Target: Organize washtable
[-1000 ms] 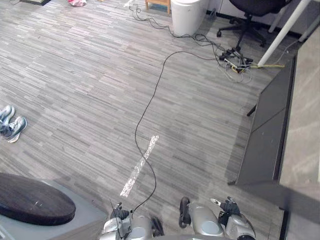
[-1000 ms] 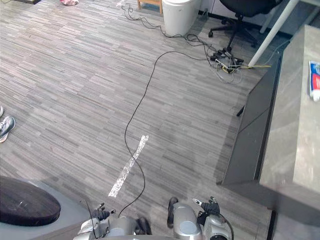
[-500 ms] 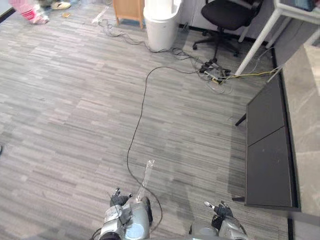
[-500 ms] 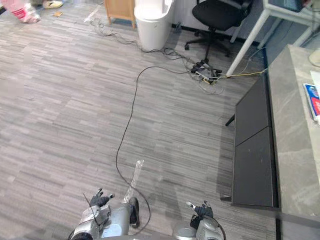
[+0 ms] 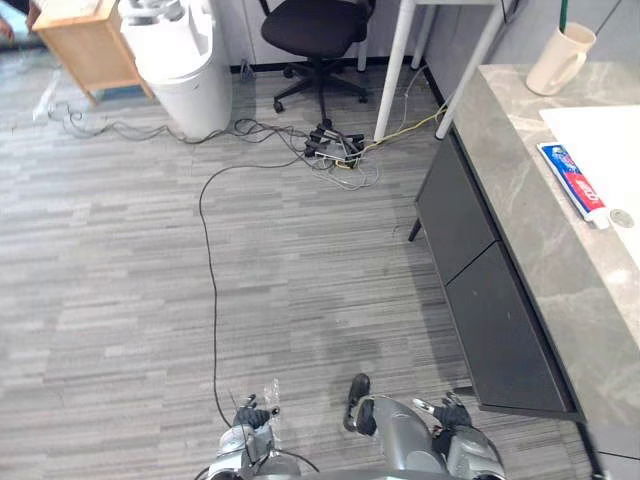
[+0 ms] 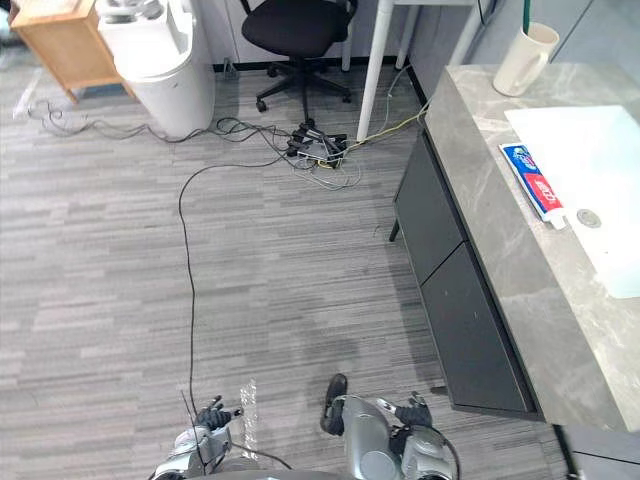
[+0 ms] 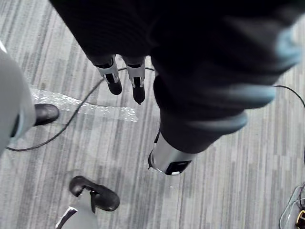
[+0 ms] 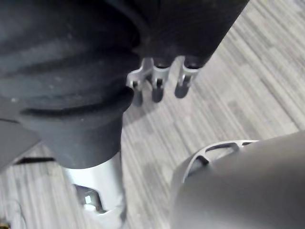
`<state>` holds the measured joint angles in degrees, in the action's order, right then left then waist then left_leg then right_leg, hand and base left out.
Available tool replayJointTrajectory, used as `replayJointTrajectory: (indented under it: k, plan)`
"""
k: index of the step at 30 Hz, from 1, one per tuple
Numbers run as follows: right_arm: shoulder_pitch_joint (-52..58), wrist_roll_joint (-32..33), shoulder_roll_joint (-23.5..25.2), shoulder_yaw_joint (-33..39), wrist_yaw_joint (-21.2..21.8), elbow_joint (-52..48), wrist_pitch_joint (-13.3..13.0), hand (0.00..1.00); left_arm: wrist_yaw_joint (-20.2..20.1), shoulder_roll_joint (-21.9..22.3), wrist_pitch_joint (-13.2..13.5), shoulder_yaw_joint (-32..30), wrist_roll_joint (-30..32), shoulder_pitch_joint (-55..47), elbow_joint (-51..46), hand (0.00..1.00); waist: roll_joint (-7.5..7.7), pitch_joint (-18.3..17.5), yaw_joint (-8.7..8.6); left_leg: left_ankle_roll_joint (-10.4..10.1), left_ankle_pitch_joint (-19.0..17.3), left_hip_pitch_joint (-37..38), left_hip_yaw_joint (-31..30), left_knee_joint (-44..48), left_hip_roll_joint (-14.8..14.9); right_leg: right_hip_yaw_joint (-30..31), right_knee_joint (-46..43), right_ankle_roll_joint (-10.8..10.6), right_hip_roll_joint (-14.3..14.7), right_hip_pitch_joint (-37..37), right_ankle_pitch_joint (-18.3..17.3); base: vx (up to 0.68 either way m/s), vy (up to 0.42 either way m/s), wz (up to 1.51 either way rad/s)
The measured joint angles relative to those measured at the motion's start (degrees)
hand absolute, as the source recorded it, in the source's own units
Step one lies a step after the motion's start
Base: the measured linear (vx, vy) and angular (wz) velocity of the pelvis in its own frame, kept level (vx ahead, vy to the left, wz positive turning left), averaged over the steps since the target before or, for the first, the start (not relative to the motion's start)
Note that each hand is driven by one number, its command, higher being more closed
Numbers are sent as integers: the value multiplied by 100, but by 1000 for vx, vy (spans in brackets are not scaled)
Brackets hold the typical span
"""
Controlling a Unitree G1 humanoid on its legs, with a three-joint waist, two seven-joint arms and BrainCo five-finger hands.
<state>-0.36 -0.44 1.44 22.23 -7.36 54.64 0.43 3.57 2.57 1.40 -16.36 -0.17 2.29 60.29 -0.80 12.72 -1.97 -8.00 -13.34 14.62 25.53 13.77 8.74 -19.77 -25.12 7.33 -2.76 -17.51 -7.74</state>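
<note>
Here, the washtable (image 5: 512,175) is seen at the frame's right, with a toothpaste tube (image 5: 572,183) laid at its basin's (image 5: 600,135) edge and a mug (image 5: 558,58) at the upper right. The left hand (image 7: 136,82) and right hand (image 8: 157,82) are hung at bottom centre, fingers loosely straight, nothing held.

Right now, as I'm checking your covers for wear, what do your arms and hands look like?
The left hand has slim silver fingers with dark tips and a silver thumb set apart; a dark ribbed cover wraps its back and wrist. The right hand matches it. The right arm is a rounded silver-grey shell. I can make out no markings.
</note>
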Motion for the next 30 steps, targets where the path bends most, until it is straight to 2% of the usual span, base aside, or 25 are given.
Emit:
replayJointTrajectory:
  k: [1,2,4,6,9,10,11,12,13,14,15,16,17,19,20,21,24,25,27,29,30]
  plan:
    - [9,-4,21,25,-2,-2,3,0,-10,-6,1,1,38,2,-8,0,-3,-2,-50,-7,2,-47,-91,359,117,-26,-12,-22,30,149,-108,369,-178,10]
    - [106,-15,47,-25,-2,-69,14,0,-48,43,2,1,91,-2,-58,0,-18,-11,-62,-115,41,-380,-387,1560,457,4,110,-82,186,484,-241,269,-157,1]
    - [209,-18,23,-110,-9,-94,23,0,-113,153,10,0,92,-116,-332,0,-57,-37,43,-120,15,-1269,-794,3706,927,130,356,-67,509,928,-347,290,-137,-39]
    - [259,19,26,-183,-28,-95,55,0,-90,130,11,-9,95,-134,-498,0,-13,-33,76,-23,-42,-1891,-835,4337,1069,265,416,-25,633,1167,-447,303,-39,-56]
    - [271,105,27,-216,-39,-73,119,0,-46,120,24,-4,87,-114,-699,0,70,-19,154,348,-259,-2514,-844,3837,989,691,460,-70,655,1429,-552,249,32,-64]
    - [270,108,28,-211,-39,-69,125,0,-36,119,37,-14,86,-103,-695,0,67,-23,180,376,-275,-2590,-890,3598,952,794,476,-87,647,1495,-558,244,115,-84]
    - [244,111,33,-194,-39,-45,126,0,-16,122,38,-5,85,-78,-694,0,79,-18,253,379,-277,-2631,-1134,2954,777,1012,506,-166,616,1623,-586,238,180,-85]
    - [249,110,26,-189,-36,-9,127,0,1,133,51,-6,84,-75,-694,0,152,-13,297,357,-265,-2649,-1395,2441,622,1209,508,-246,578,1680,-627,238,209,-93]
    - [227,109,28,-188,-39,31,126,0,28,134,66,-9,73,-78,-687,0,151,-18,291,309,-236,-2652,-1769,1931,457,1372,512,-337,543,1746,-674,249,329,-98]
    - [247,106,8,-197,-37,42,123,0,36,162,74,-16,62,-123,-669,0,117,-104,281,207,-17,-2615,-2215,1273,273,1630,466,-530,498,1728,-787,210,314,-87]
    - [266,101,5,-201,-37,72,125,0,34,165,85,-29,62,-130,-634,0,139,-145,289,236,144,-2555,-2206,1258,228,1753,432,-622,461,1727,-845,276,429,-100]
    - [314,88,59,-208,-31,79,127,0,31,179,99,-154,62,-136,-575,0,185,-280,291,369,209,-2444,-2012,1240,96,2002,423,-791,313,1725,-937,279,386,-88]
    - [370,65,87,-190,-15,78,127,0,42,159,94,-265,70,-121,-511,0,281,-356,285,458,119,-2369,-1644,1263,84,2117,356,-881,163,1700,-935,290,384,-93]
    - [402,23,147,-212,-9,69,142,0,40,131,107,-328,73,-115,-448,0,335,-387,333,552,-33,-2182,-1257,1266,61,2167,-35,-1037,36,1489,-859,225,313,-94]
    - [390,5,152,-213,-2,47,139,0,38,97,99,-331,77,-97,-398,0,327,-365,312,607,-103,-2018,-1024,1233,46,2121,-452,-1101,-57,1284,-820,224,324,-139]
    - [353,-19,136,-220,9,21,139,0,38,51,78,-328,77,-110,-310,0,308,-347,291,701,-167,-1604,-562,1064,37,1993,-1246,-1166,-219,917,-667,166,220,-128]
    - [314,-19,93,-251,21,13,119,0,41,21,74,-330,70,-128,-207,0,263,-332,284,713,-173,-1002,-80,702,45,1180,-1828,-1072,-544,683,-747,142,159,-111]
    - [296,-72,62,-316,22,13,102,0,31,17,69,-304,58,-133,-93,0,249,-343,271,687,-157,-633,300,285,60,290,-1728,-952,-753,532,-801,152,131,-91]
    - [290,-133,15,-315,24,31,98,0,23,-22,70,-113,59,-114,-39,0,248,-343,255,614,-115,-468,529,16,38,-344,-1198,-950,-778,369,-791,209,33,-82]
    - [223,-145,5,-346,28,91,106,0,16,-142,70,115,75,-101,91,0,265,-344,206,545,-75,-416,671,-117,-34,-558,-113,-743,-558,250,-379,264,-55,-60]
    - [180,-157,-29,-371,48,173,108,0,15,-216,64,186,83,-80,148,0,305,-343,169,487,-80,-302,622,-170,-154,-513,354,-385,-446,320,211,298,-61,-81]
